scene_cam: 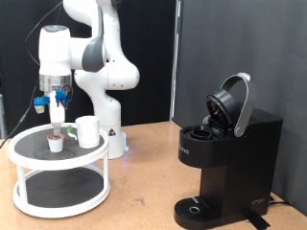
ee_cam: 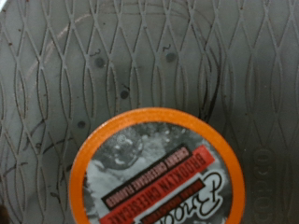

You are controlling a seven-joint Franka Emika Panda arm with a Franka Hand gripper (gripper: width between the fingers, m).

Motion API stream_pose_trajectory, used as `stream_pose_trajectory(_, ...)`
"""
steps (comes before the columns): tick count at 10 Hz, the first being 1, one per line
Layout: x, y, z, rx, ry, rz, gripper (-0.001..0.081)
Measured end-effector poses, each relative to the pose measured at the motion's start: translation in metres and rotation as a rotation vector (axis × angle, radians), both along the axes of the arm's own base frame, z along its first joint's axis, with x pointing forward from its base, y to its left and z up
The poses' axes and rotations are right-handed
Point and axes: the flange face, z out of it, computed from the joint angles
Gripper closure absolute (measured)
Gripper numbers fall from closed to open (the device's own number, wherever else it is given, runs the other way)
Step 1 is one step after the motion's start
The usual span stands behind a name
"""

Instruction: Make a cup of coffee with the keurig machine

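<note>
Gripper [scene_cam: 59, 117] of my white arm hangs at the left of the exterior view, directly over the small orange-rimmed coffee pod [scene_cam: 57, 143] on the upper shelf of the round white two-tier stand [scene_cam: 29, 156]. Whether the fingers are open or closed I cannot tell; their tips are too small here, and the wrist view shows no fingers at all. There, the pod's printed foil lid [ee_cam: 157, 177] fills the lower part over a dark patterned mat [ee_cam: 112, 56].

The plain white cylindrical mug [scene_cam: 87, 130] stands just beside the pod, toward the frame's centre. The boxy matte-black keurig machine [scene_cam: 228, 153] sits well apart at the lower right, its rounded lid raised, its round drip base [scene_cam: 197, 208] without any cup.

My worry: the pod looks off-centre in the wrist view, so a finger may push it sideways, or touch the near mug.
</note>
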Motion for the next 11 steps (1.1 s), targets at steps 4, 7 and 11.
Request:
stream_pose_trajectory(4, 0.001, 0.001, -0.011, 0.0, 0.004, 0.003, 0.0072)
stream_pose_trajectory(7, 0.002, -0.001, -0.018, -0.005, 0.004, -0.002, 0.0072)
stream_pose_trajectory(11, 0.002, -0.005, -0.026, -0.01, 0.004, -0.009, 0.0072)
